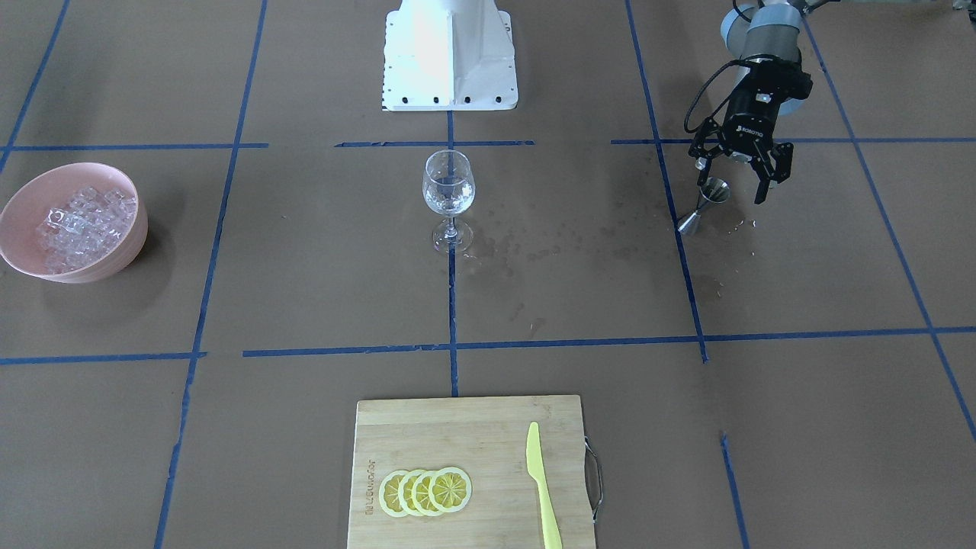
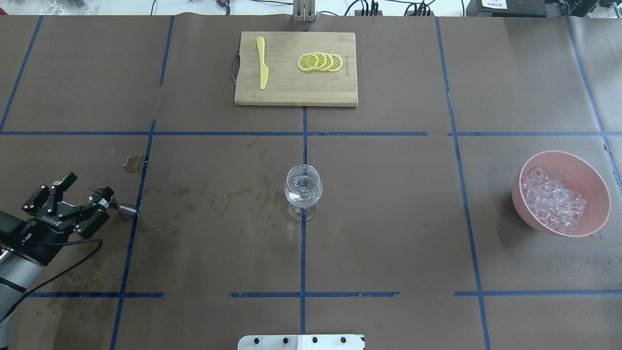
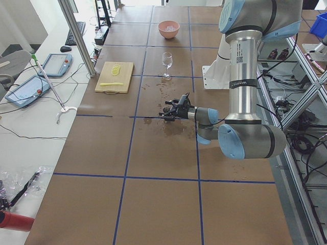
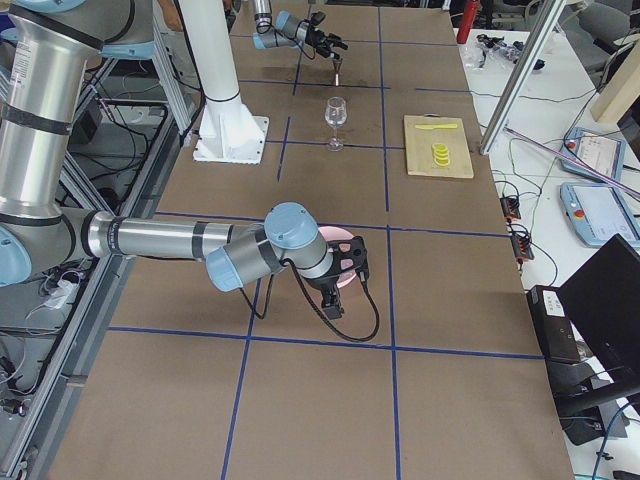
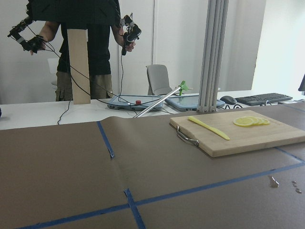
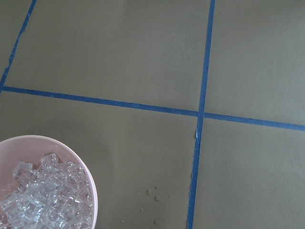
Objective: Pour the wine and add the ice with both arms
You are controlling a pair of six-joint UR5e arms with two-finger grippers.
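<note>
A clear wine glass (image 1: 448, 191) (image 2: 303, 187) stands upright mid-table with a little clear liquid in its bowl. A small steel jigger (image 1: 705, 202) (image 2: 111, 201) stands on the table, its rim close to one finger of my left gripper (image 1: 736, 174) (image 2: 82, 194). That gripper hovers there open and holds nothing. The ice (image 1: 80, 221) (image 2: 551, 201) (image 6: 43, 200) fills a pink bowl (image 1: 23, 191) (image 2: 583, 165). My right gripper (image 4: 352, 262) shows only in the exterior right view, by the bowl. It is open.
A wooden cutting board (image 1: 457, 427) (image 2: 291, 87) carries lemon slices (image 1: 425, 492) and a yellow knife (image 1: 540, 480). Wet spots (image 2: 218, 194) lie between the jigger and the glass. The white pedestal (image 1: 450, 53) stands behind the glass. A person (image 5: 81, 43) stands beyond the table.
</note>
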